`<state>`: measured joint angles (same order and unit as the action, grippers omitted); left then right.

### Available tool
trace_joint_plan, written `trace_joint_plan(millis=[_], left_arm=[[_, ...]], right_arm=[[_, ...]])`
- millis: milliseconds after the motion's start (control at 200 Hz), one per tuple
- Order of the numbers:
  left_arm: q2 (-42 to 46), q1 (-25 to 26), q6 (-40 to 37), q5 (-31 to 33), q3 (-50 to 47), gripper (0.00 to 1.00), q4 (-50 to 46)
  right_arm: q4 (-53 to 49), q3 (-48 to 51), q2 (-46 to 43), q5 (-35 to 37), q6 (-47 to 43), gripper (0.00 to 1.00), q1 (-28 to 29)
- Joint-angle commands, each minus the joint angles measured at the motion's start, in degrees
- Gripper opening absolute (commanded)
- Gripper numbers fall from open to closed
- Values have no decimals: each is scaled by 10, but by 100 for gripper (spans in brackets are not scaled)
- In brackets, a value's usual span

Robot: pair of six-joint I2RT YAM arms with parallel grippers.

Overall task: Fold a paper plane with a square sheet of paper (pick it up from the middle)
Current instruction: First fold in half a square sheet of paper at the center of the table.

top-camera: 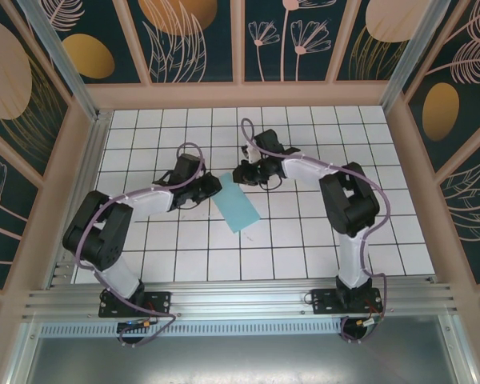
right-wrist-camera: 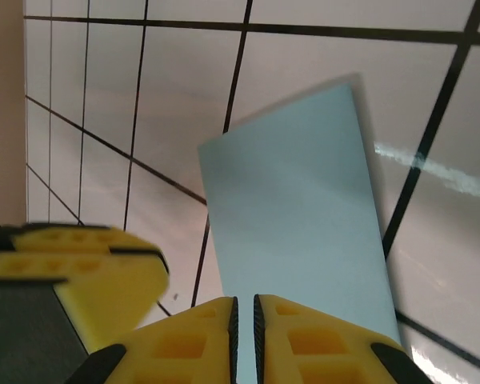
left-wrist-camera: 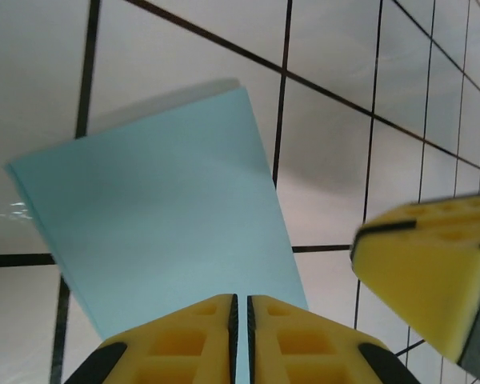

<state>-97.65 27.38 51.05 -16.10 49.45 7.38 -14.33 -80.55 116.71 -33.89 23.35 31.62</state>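
Turquoise, one folded sheet of paper (top-camera: 238, 205) lies between two partly open tools: left tool (top-camera: 214, 186), right tool (top-camera: 242, 172).

The sheet of paper (top-camera: 238, 203) is thin, plain and light turquoise-blue, with no marks, and it shows as an oblong that is longer than it is wide. It lies flat on the white grid tiles (top-camera: 304, 240) near the middle of the table, turned at a slant across the black grid lines, its far end leaning left. In both wrist views its edges (left-wrist-camera: 168, 216) run straight and its corners (right-wrist-camera: 304, 224) are crisp.
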Motion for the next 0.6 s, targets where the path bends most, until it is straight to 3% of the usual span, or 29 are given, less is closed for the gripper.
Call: trace_joint_plan(millis=[0, 210, 595], left_arm=[[-43, 9, 23, 1, 13, 13, 21], [-86, 12, 32, 32, 32, 8, -25], [-122, 15, -20, 53, 59, 8, -138]], right_arm=[[-8, -54, 56, 4, 13, 17, 5], [-14, -116, 114, -22, 17, 16, 6], [-23, -159, 178, 15, 42, 15, 1]])
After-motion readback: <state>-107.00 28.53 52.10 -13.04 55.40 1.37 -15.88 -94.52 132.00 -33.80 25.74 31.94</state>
